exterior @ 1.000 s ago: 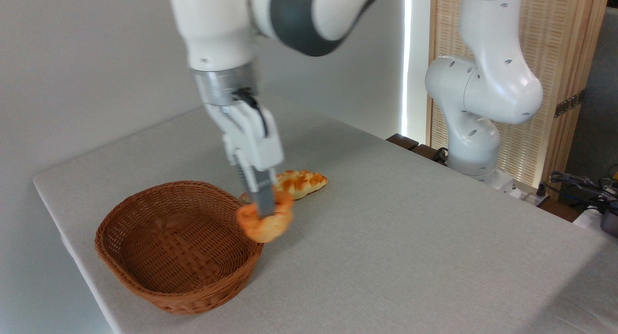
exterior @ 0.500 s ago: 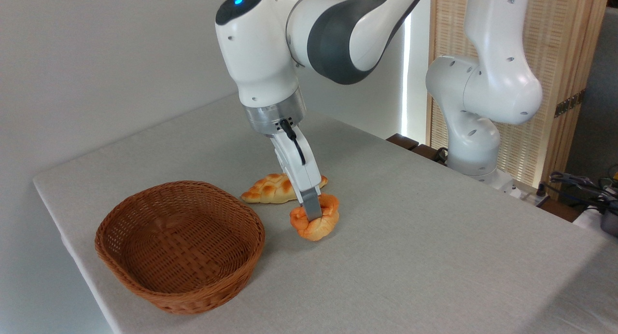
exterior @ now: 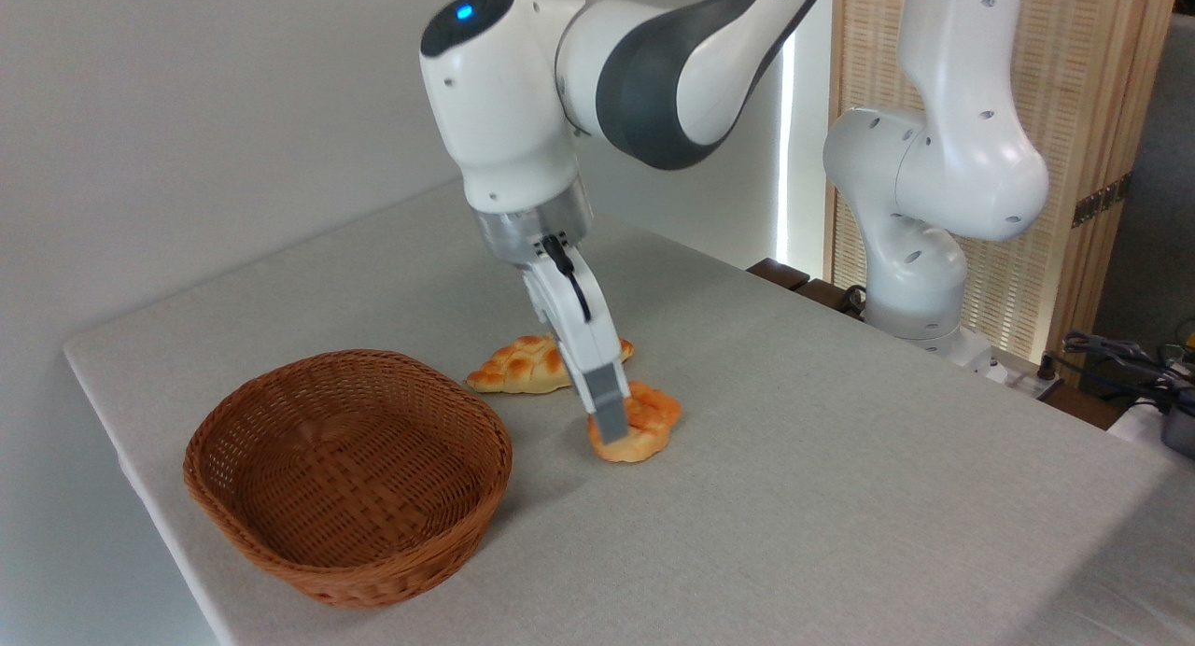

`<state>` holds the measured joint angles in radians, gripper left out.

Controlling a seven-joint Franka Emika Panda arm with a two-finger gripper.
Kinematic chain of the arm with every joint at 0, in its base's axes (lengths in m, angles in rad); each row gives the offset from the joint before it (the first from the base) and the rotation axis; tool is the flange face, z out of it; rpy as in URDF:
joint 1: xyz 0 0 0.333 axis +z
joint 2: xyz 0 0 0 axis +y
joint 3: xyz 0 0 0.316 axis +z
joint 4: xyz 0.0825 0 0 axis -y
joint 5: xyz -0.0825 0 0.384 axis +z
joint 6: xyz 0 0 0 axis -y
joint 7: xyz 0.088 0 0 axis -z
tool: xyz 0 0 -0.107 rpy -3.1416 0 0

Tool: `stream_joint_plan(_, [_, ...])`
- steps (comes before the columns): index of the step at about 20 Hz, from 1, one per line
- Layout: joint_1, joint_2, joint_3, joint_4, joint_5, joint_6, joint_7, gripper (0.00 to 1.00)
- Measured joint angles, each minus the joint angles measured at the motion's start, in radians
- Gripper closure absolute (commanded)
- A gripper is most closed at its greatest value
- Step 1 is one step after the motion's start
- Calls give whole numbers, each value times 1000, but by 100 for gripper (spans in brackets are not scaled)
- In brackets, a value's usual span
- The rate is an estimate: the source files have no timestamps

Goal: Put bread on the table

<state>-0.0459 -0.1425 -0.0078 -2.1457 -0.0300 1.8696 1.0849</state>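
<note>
The table (exterior: 840,497) is a wide grey cloth-covered surface, its near-left corner cut off by the bottom edge of the picture and its far-left corner at the wall. The white and grey robot arm (exterior: 653,58) reaches in from the right side, its base standing off the table's far-right edge, and bends down toward the middle of the picture. A brown wicker basket (exterior: 347,473) sits close to the left edge, near the front, with nothing inside it. Behind it, toward the middle of the table, lies a long braided loaf (exterior: 523,364). Just in front of the loaf and to the right of the basket, the bread (exterior: 644,420) rests on the cloth, apart from the basket. The gripper (exterior: 616,422) points down at the bread, its near finger (exterior: 609,413) against the bun's left side; the fingers are opening and stand loose.
</note>
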Motion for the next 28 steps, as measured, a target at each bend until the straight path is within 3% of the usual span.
stream_joint_plan(5, [1,-7,1,150,-67,2,-105,0])
stream_joint_plan(10, [2,5,-4,326,-71,-58,-267,0])
stream_joint_plan(15, [67,93,-53,489,-71,-168,-317,0])
stream_joint_plan(20, [78,123,-80,517,-71,-186,-389,0])
stream_joint_plan(28, [78,127,-82,518,-50,-187,-392,0])
